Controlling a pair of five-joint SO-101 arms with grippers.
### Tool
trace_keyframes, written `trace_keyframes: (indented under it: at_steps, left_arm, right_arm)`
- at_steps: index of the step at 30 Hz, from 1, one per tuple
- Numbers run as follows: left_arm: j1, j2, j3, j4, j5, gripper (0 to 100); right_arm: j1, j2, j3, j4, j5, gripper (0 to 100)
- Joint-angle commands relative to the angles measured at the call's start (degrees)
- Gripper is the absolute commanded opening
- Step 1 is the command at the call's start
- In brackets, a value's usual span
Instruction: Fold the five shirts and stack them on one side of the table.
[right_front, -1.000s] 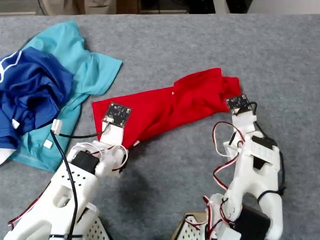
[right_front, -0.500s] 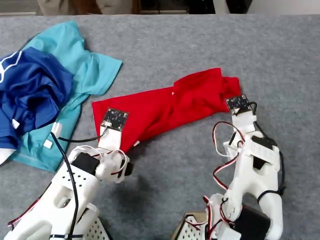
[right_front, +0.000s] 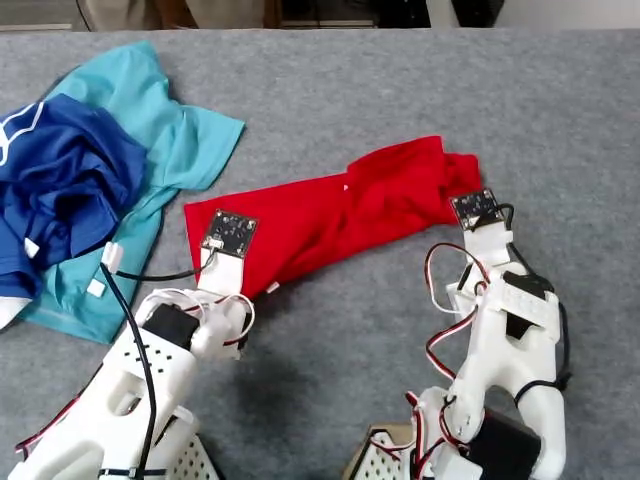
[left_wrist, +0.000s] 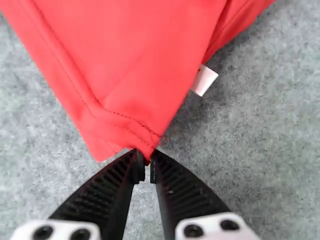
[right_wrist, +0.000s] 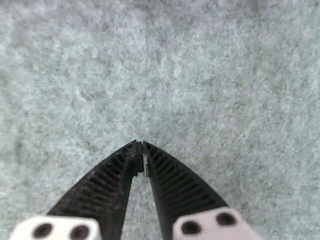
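Red shirt (right_front: 330, 215) lies mid-table, loosely folded into a long band. Its long axis runs from the near-left corner, by the left arm, up toward the far right, by the right arm. Left gripper (left_wrist: 142, 167) is nearly closed at the hemmed corner and seems to pinch it, though the bite is hard to confirm. Right gripper (right_wrist: 143, 157) has its tips together over bare felt table (right_front: 400, 90). Since half a second ago the left wrist has crept slightly forward; shirt unmoved. Cloth smooth, hem stitched, white tag (left_wrist: 204, 80). Teal shirt (right_front: 170, 130) and crumpled blue shirt (right_front: 70, 180) are heaped far left.
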Motion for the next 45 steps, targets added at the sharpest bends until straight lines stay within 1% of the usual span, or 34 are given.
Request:
trace_keyframes:
  at_steps: [1,4,7,10,12,14,15,20,24,25,28,30,32,34,37,40,43,45]
  left_arm:
    - [0.09,-0.84,-3.78,1.41,0.62,2]
    - [0.00,-0.84,-8.26,6.24,0.62,2]
    - [-0.18,-0.66,-16.18,11.16,0.62,2]
    - [-0.79,-0.40,-25.49,13.89,0.62,2]
    - [-2.55,-0.40,-31.65,15.65,0.62,2]
    - [-4.22,-0.40,-37.54,17.32,0.53,2]
    - [-5.10,-0.66,-40.62,18.37,0.53,2]
    - [-6.07,-0.84,-57.76,26.81,0.35,2]
    - [-5.89,-0.66,-73.67,32.88,0.35,2]
    - [-5.89,-0.40,-77.89,34.37,0.35,2]
    - [-5.89,-0.22,-88.70,40.00,0.09,2]
    - [-5.89,-0.22,-91.69,43.69,-1.49,2]
    - [-5.89,-0.22,-90.20,46.68,-2.99,2]
    - [-6.24,-0.75,-84.92,47.21,-4.22,2]
    - [-6.24,-0.84,-71.91,47.21,-8.09,2]
    - [-6.24,-0.22,-56.44,46.95,-15.47,2]
    - [-6.51,-0.75,-39.12,42.11,-23.38,2]
    - [-9.23,-1.10,-29.10,38.33,-26.11,2]
  right_arm:
    - [-0.48,-1.54,0.04,-1.05,-0.62,0.2]
    - [-0.48,-1.54,0.04,-1.05,-0.62,0.2]
    - [-0.13,-1.63,0.04,-1.05,-0.62,0.2]
    - [3.21,-2.42,-0.22,-0.97,-0.70,0.2]
    - [3.91,-4.35,-0.13,-1.41,-0.26,0.2]
    - [3.82,-7.25,-1.36,0.62,-0.18,0.2]
    - [3.74,-9.10,-3.03,3.25,-0.18,0.2]
    - [1.45,-17.80,-18.24,19.60,-0.70,0.2]
    - [0.57,-20.09,-31.52,26.55,-2.37,1.1]
    - [0.48,-19.74,-34.77,27.69,-3.25,3.1]
    - [0.48,-17.54,-43.47,30.68,-4.75,13.3]
    - [0.40,-14.99,-48.84,32.62,-4.66,18.4]
    - [-0.48,-11.12,-53.93,34.81,-4.31,18.4]
    - [-2.59,-5.85,-59.38,38.59,-3.78,16.8]
    - [-8.57,3.74,-68.53,46.68,-0.09,15.4]
    - [-14.20,15.16,-79.08,55.47,0.62,15.5]
    - [-19.74,26.59,-89.89,64.18,0.53,15.3]
    - [-22.90,32.04,-93.58,64.79,-0.53,15.2]
